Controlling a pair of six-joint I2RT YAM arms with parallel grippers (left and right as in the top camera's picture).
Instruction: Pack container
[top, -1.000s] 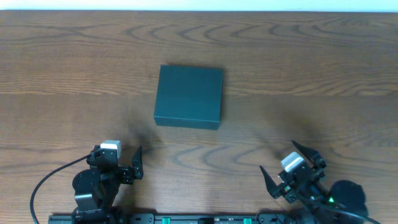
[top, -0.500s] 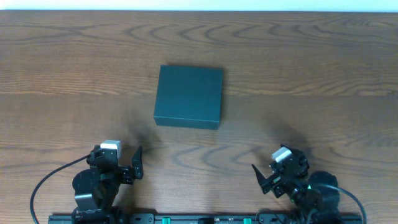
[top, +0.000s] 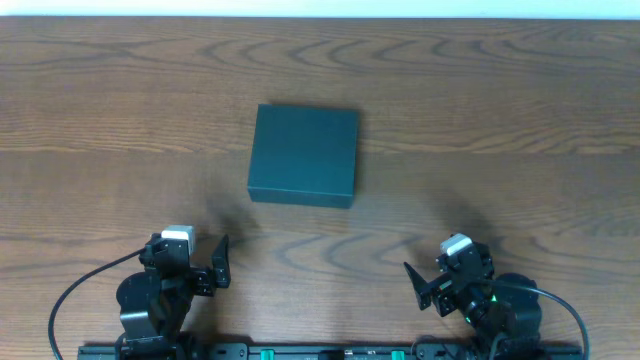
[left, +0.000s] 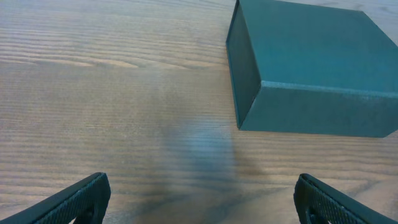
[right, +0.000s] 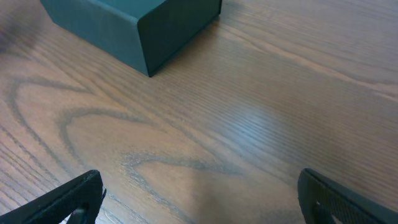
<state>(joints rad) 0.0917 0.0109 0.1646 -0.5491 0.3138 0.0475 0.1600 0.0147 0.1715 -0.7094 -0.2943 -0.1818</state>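
The container (top: 304, 154) is a dark teal matte box, lid shut, standing at the middle of the wooden table. It also shows at the top right of the left wrist view (left: 311, 62) and at the top left of the right wrist view (right: 134, 25). My left gripper (top: 195, 265) is open and empty near the front left edge, well short of the box. My right gripper (top: 440, 280) is open and empty at the front right, apart from the box. No snack packets are in view.
The wooden table (top: 500, 120) spreads around the box. Its far edge runs along the top of the overhead view. The arm bases and cables sit at the front edge.
My right arm has drawn back and swung left toward the front edge, its gripper still open. The left arm and the box have not moved.
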